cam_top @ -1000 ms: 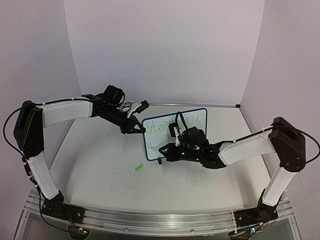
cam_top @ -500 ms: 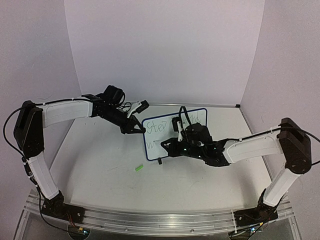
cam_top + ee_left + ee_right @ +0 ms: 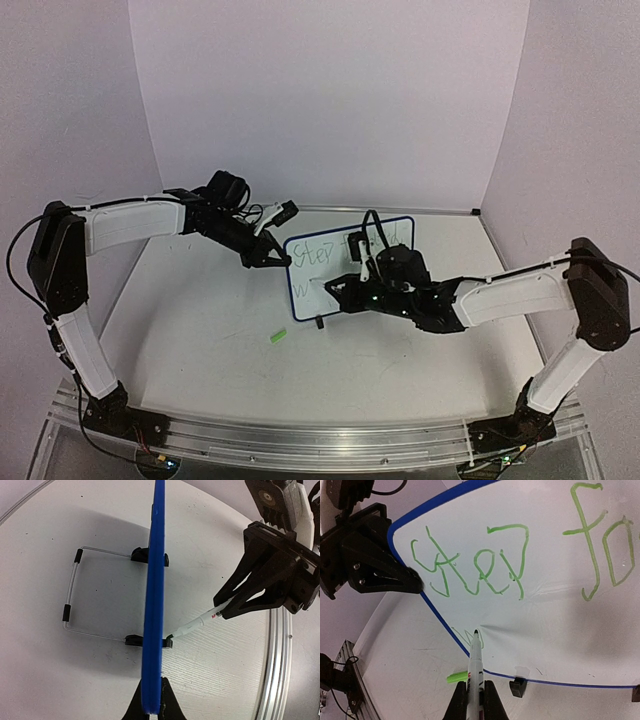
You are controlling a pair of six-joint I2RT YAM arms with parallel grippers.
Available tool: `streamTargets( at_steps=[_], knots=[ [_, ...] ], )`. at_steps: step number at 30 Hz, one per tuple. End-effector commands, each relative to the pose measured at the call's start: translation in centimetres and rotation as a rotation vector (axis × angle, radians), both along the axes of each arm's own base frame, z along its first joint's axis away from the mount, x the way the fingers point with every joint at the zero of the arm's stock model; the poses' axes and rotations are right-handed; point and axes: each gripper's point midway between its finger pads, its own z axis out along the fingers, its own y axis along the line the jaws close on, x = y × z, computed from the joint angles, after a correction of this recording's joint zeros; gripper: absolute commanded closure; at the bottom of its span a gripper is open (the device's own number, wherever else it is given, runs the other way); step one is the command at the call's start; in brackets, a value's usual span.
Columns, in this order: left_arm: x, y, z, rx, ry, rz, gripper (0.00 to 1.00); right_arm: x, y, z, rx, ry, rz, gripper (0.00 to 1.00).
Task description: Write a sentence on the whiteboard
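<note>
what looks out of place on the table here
Only a small green piece, likely the cap of the marker, lying loose on the table in front of the whiteboard and to its left. Nothing looks spilled or damaged, and the board stands upright.

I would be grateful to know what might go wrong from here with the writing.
The marker tip sits low on the whiteboard, close to its blue frame; a stroke might slip off the edge. The left tool pinches just one edge and only a thin wire stand props the back, so pen pressure may twist the board. The right tool might smear the green writing.
</note>
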Motion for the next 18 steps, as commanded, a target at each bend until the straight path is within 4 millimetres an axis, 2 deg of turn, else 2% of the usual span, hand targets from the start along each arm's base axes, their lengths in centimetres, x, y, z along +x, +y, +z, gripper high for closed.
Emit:
streamTargets(
  at_steps=[1, 11, 18],
  knots=[
    [-0.1, -0.2, -1.3, 0.055, 0.006, -0.005, 1.0, -0.2, -0.8, 1.6, 0.028, -0.032, -0.008, 1.0],
    [0.0, -0.1, -1.4, 0.058, 0.007, -0.002, 1.0, 0.2, 0.0, 0.2, 0.012, -0.007, -0.003, 1.0],
    [0.0, -0.1, -1.3, 0.057, 0.004, -0.003, 1.0, 0.5, 0.3, 0.1, 0.016, -0.006, -0.011, 1.0]
  ],
)
